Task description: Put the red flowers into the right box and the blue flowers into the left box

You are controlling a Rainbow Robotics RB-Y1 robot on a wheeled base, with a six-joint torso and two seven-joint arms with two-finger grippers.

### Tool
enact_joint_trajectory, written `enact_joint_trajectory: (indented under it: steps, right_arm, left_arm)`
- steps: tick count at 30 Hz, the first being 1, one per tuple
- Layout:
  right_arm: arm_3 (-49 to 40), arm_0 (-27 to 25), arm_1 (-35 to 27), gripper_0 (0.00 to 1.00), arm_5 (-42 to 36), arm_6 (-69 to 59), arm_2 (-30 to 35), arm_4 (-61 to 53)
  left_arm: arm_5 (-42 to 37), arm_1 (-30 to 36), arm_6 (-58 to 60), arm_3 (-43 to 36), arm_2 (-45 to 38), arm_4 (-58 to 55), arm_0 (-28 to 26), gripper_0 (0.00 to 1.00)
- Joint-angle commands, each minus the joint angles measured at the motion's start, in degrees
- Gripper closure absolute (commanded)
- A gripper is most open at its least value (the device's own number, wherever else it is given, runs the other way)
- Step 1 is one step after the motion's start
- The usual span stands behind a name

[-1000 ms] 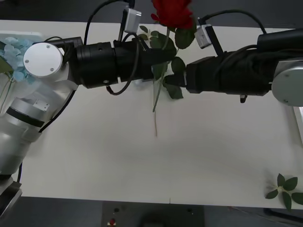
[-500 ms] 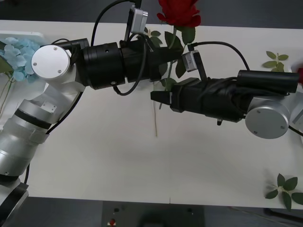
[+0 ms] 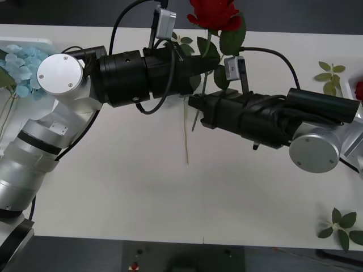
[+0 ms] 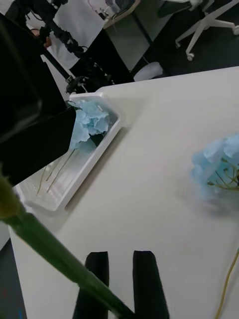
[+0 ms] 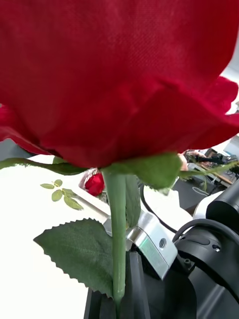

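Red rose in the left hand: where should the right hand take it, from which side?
Grip the red rose on its bare lower stem, below the left hand, coming level from the robot's right, where the right hand is. It hangs straight and leafless there.

A red rose [image 3: 214, 13] stands upright (bloom topmost) on a thin green stem with dark leaves, gripped in the left claw [image 3: 209, 63]. Pale blue flowers [image 4: 91, 122] lie in the white ridged left box [image 4: 55, 197], well beyond the right claw [image 4: 120, 279]; another blue cluster [image 4: 219, 164] rests nearer it.
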State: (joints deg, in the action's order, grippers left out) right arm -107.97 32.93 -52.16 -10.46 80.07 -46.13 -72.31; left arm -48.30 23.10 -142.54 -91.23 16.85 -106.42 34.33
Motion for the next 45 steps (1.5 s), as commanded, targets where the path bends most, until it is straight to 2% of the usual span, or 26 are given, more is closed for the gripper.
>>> enact_joint_trajectory:
  steps: [1, 3, 4, 5, 6, 7, 17, 22, 24, 26, 31, 33, 37, 41, 45]
  right_arm:
    - [-0.31, -0.32, 0.04, 1.0, 0.53, 0.26, 0.42, -0.2]
    - [-0.31, -0.32, -0.22, 1.0, 0.79, 0.26, 0.42, -0.55]
    - [-0.31, -0.41, -0.57, 1.0, 1.32, 0.26, 0.42, -0.99]
    - [-0.31, -0.41, -0.75, 1.0, 1.49, 0.26, 0.42, -1.16]
    - [-0.31, -0.41, -0.84, 1.0, 1.93, 0.17, 0.42, -1.51]
    - [-0.31, -0.41, -0.93, 1.0, 2.28, 0.26, 0.42, -1.78]
    - [-0.4, -0.41, -3.47, 1.0, 4.66, 0.52, 0.69, -4.94]
    - [-1.55, -1.99, -10.42, 1.0, 3.6, -1.85, 4.82, -10.39]
    - [-1.72, -3.05, -13.76, 1.0, -2.11, -3.08, 9.3, -13.03]
    - [-1.37, -3.66, -16.31, 1.0, -12.48, -2.73, 15.89, -18.3]
    - [6.36, -3.66, -18.06, 1.0, -44.12, -2.99, 35.67, -29.73]
    - [10.76, -3.49, -17.89, 1.0, -56.07, -3.08, 43.58, -30.17]
    - [18.32, -3.4, -18.33, 1.0, -71.46, -3.17, 54.21, -28.85]
    - [24.12, -3.4, -20.53, 1.0, -82.0, -2.55, 59.13, -21.64]
    - [28.43, -3.4, -23.16, 1.0, -87.89, -1.59, 59.22, -11.97]
  left_arm:
    - [0.23, -0.07, -1.43, -2.37, -1.29, -0.81, 1.35, 1.0]
    - [0.23, -0.07, -1.43, -2.37, -1.29, -1.07, 1.35, 0.99]
    - [0.31, 0.02, -1.43, -2.37, -1.29, -1.07, 1.35, 0.72]
    - [0.23, 0.02, -1.43, -2.37, -1.29, -1.16, 1.27, 0.58]
    - [0.23, 0.11, -1.43, -2.37, -1.29, -1.16, 1.18, 0.2]
    - [0.23, 0.11, -1.52, -2.37, -1.29, -1.33, 1.18, 0.01]
    - [0.23, 0.2, -1.52, -2.37, -1.29, -1.86, 0.74, 0.0]
    - [0.23, 1.16, -1.87, -2.37, -1.73, -3.97, 0.65, 0.0]
    - [0.23, 1.78, -2.13, -2.37, -2.35, -5.02, 0.56, 0.0]
    - [-0.39, 2.66, -2.31, -2.37, -3.58, -5.64, 0.65, 0.0]
    - [-7.42, 6.44, -1.16, -1.84, -10.0, -5.82, 0.56, 0.0]
    - [-11.02, 8.63, 0.24, -0.96, -12.72, -5.82, 0.56, 0.0]
    - [-15.51, 13.2, 5.69, 0.0, -16.59, -4.67, 0.3, 0.0]
    - [-15.68, 17.95, 14.3, 0.0, -17.03, 0.51, -0.4, 0.0]
    - [-15.68, 21.2, 24.76, 0.0, -17.03, 9.39, -0.84, 0.0]
